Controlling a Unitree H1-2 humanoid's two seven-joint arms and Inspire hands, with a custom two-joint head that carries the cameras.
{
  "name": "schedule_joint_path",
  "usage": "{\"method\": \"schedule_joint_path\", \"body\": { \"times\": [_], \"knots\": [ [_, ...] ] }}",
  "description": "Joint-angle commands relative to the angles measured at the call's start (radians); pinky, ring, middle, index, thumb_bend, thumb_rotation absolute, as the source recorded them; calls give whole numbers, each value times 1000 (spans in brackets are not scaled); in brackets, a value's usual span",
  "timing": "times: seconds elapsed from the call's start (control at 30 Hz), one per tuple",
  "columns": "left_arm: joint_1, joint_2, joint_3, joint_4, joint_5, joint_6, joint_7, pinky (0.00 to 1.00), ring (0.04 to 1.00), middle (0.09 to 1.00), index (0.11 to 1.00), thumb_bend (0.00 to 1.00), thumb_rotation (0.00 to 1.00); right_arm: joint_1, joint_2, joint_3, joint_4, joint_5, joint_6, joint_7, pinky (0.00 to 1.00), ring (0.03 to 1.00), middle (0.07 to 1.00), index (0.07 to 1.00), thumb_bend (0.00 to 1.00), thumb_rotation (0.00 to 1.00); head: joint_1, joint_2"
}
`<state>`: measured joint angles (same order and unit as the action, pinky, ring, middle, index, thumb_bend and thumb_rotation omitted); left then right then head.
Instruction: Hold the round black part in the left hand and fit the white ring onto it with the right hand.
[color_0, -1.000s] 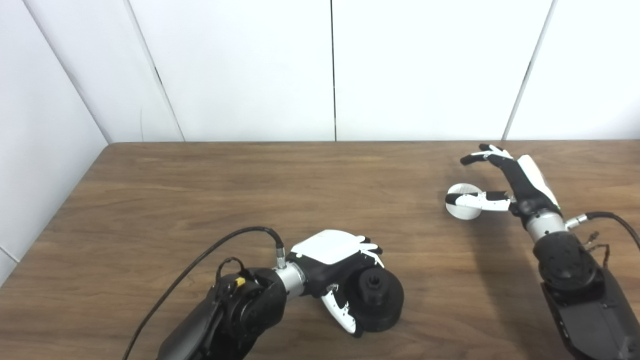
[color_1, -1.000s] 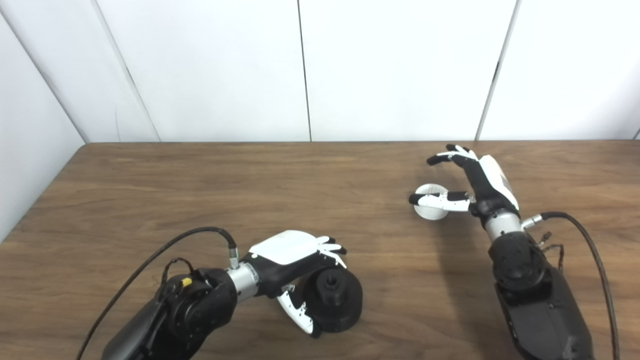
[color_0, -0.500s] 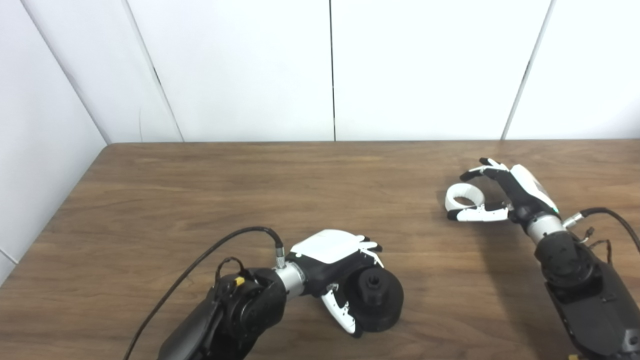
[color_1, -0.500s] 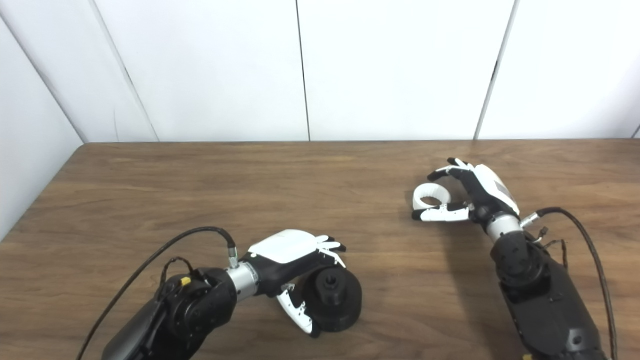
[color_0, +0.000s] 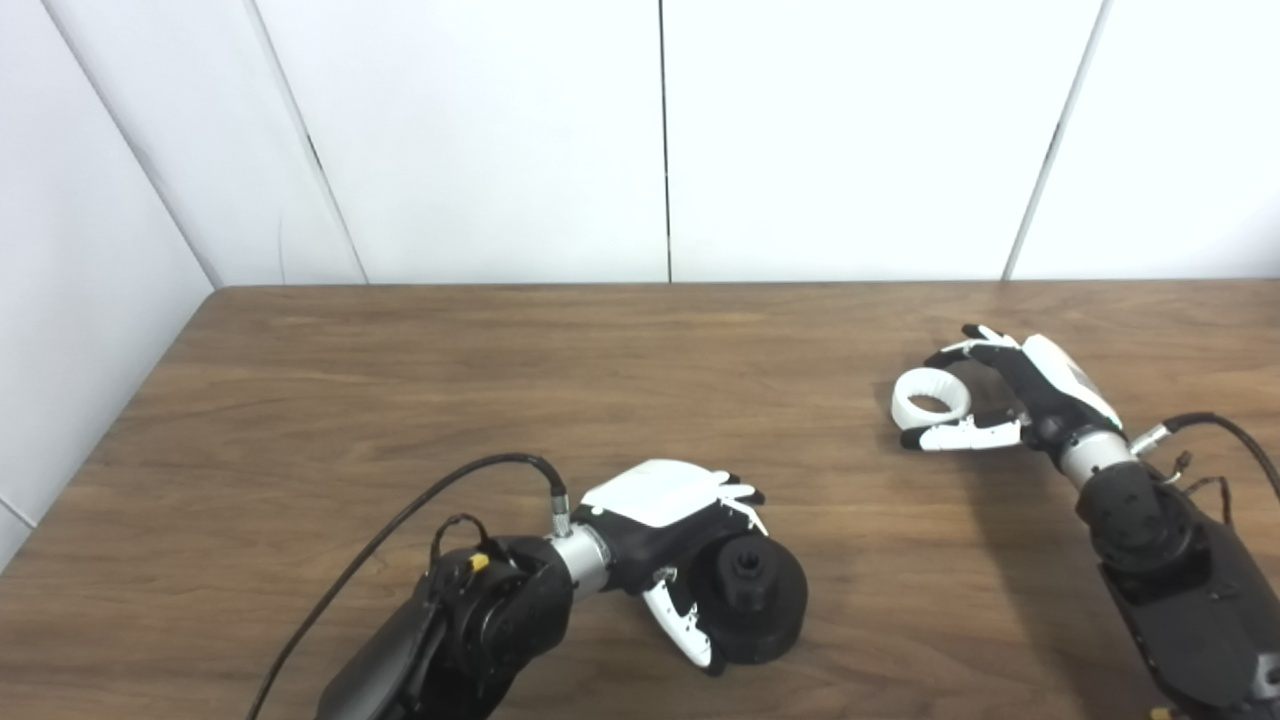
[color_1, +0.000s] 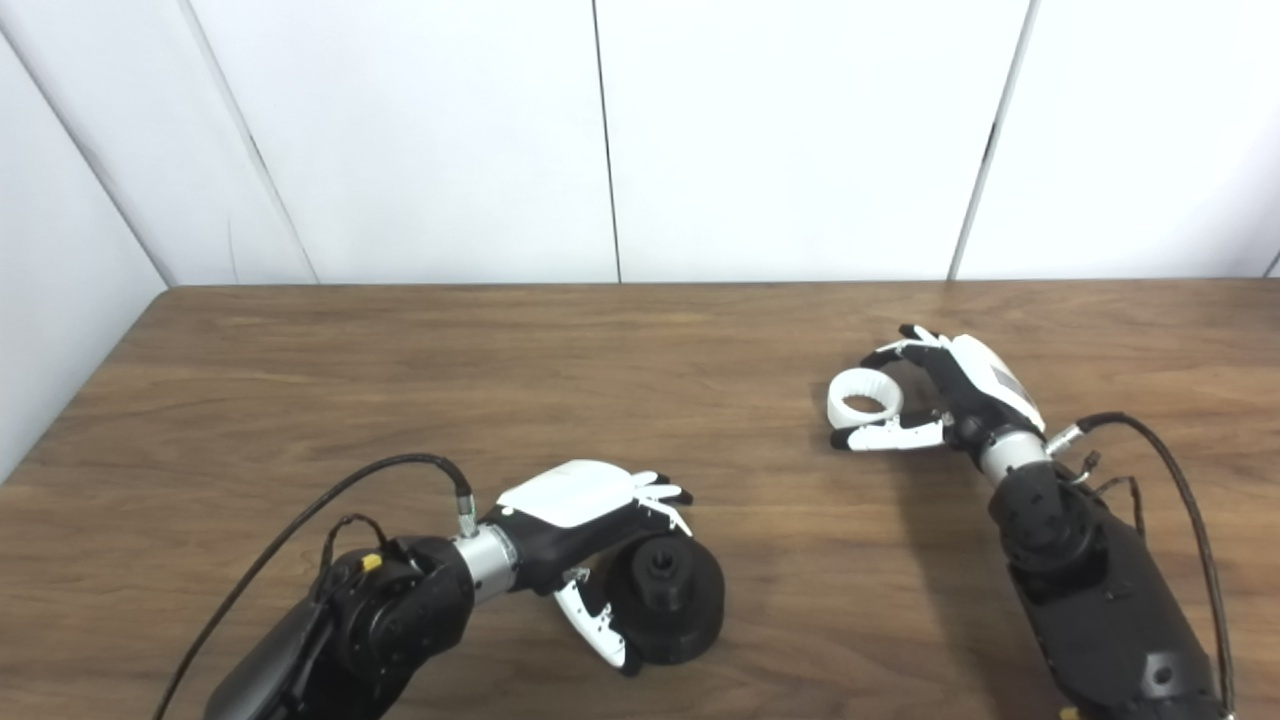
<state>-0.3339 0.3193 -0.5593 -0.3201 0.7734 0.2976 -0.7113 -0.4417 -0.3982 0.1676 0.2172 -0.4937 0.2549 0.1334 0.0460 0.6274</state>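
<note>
Left hand (color_0: 668, 530) low, fingers curled, clamped; right hand (color_0: 1010, 395) low and forward, fingers and thumb apart.

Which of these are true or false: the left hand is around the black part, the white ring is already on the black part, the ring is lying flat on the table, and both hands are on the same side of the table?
1. The left hand is wrapped around the black part. True.
2. The white ring is already on the black part. False: it lies far to the right, by the right hand.
3. The ring lies flat on the table, hole up. True.
4. Both hands are on the same side of the table. False: they are on opposite sides.
</note>
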Motion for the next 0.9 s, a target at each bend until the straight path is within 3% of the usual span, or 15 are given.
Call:
{"method": "schedule_joint_path", "body": {
  "times": [0.0, 0.53, 0.87],
  "knots": [
    [-4, 5, -10, 11, -10, -10, -27, 916, 1000, 965, 718, 844, 209, -56, -18, -7, -14, -4, -22, -12, 958, 1000, 960, 726, 942, 359, 1, 1],
    [-3, 5, -12, 2, -5, -10, -31, 916, 1000, 963, 729, 840, 205, -59, -17, -10, 2, -1, -34, -22, 951, 1000, 956, 727, 917, 363, 0, 2],
    [0, 0, -12, 0, -4, -3, -32, 923, 1000, 965, 703, 840, 195, -48, -8, -21, -2, 9, -59, -51, 945, 1000, 924, 662, 862, 299, 0, 5]
  ]
}}
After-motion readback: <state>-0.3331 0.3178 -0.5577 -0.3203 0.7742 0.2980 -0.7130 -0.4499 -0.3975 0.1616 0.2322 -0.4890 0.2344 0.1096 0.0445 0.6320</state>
